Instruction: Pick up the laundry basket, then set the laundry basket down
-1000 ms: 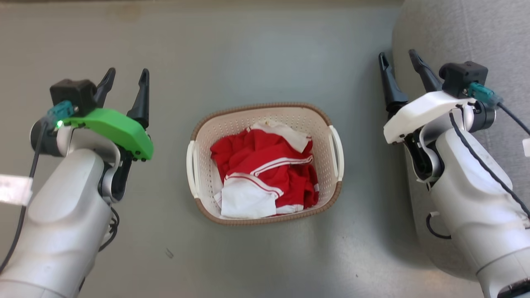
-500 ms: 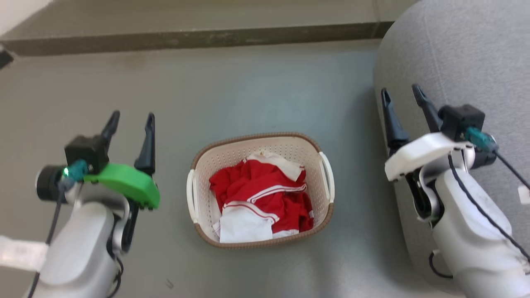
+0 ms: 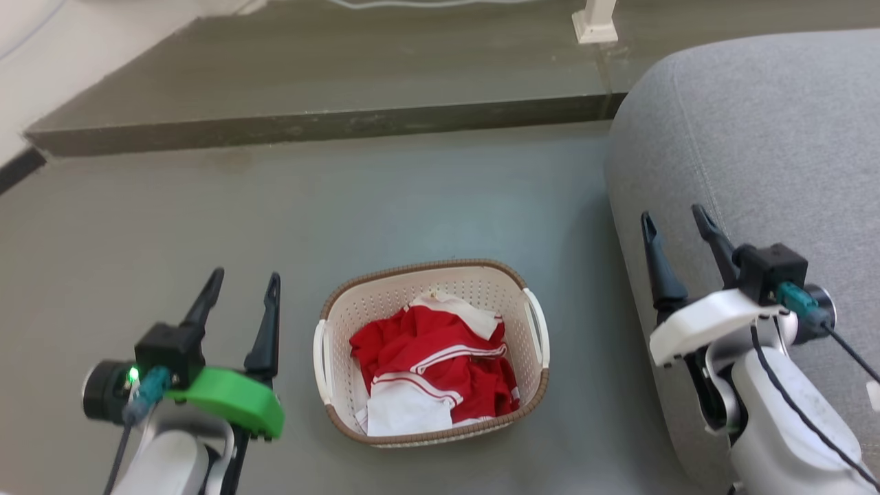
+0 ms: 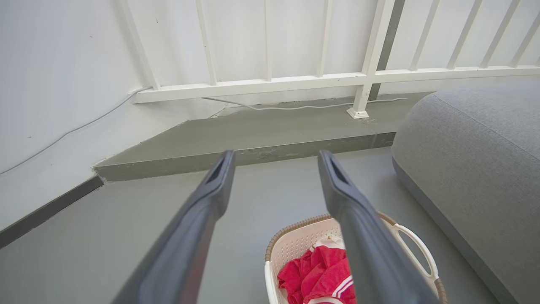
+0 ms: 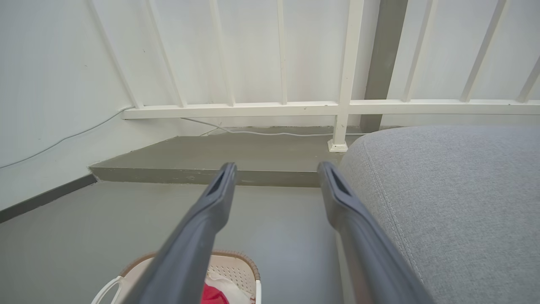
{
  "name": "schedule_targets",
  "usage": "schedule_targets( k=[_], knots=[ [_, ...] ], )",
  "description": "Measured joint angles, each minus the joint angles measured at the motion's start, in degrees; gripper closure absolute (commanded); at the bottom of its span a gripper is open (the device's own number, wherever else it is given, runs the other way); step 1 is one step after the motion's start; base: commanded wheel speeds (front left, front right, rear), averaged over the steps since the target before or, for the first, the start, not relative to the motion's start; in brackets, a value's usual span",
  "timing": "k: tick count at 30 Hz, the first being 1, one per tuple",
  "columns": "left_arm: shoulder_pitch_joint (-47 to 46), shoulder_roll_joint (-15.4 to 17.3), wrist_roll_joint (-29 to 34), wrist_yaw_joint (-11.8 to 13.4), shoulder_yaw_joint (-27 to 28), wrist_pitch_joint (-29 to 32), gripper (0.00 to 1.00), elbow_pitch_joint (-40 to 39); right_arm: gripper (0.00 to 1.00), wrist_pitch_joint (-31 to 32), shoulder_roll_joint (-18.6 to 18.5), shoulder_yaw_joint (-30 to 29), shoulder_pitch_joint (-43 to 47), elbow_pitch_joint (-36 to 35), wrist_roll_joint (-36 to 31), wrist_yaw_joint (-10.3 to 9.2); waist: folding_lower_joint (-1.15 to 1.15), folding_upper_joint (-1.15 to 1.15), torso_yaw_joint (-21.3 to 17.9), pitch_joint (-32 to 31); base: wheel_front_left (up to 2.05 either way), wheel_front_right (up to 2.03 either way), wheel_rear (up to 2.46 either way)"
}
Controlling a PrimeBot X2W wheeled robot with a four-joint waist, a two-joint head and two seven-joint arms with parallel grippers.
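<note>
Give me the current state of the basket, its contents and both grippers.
laundry basket: upright on the floor, not held, both side handles free.
red and white clothes: crumpled inside the laundry basket.
left gripper: open, empty, left of the laundry basket and apart from it.
right gripper: open, empty, by the grey cushion, apart from the laundry basket.

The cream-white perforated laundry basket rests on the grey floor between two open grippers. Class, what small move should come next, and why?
Probably bring the left gripper and right gripper down and inward toward the white side handles of the cream-white laundry basket: both stand open and apart from it on either side.
</note>
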Motion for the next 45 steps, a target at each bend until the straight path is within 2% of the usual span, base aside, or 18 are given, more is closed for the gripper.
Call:
schedule_targets(
  k=[12, 21, 45],
  knots=[
    [9.7, -0.7, 2.8, 0.4, 3.2, 0.0, 0.0, -4.5, 0.0, 0.0, 0.1, -0.9, 6.6, -3.7, -0.4, -0.53, 0.0, 0.0, -0.2, -4.0, 0.0, 0.0, 0.0],
    [15.0, -1.3, 5.5, 0.4, 7.9, 0.0, 0.0, -6.9, 0.0, 0.0, 0.1, -1.2, 11.1, -6.1, -0.5, -0.56, 0.0, 0.0, 0.0, -5.8, 0.0, 0.0, 0.0],
    [20.9, -4.3, 9.6, 0.4, 10.8, 0.0, 0.0, -13.1, 0.0, 0.0, 0.1, -2.3, 14.2, -10.2, -0.7, -1.08, 0.0, 0.0, -0.6, -5.5, 0.0, 0.0, 0.0]
  ],
)
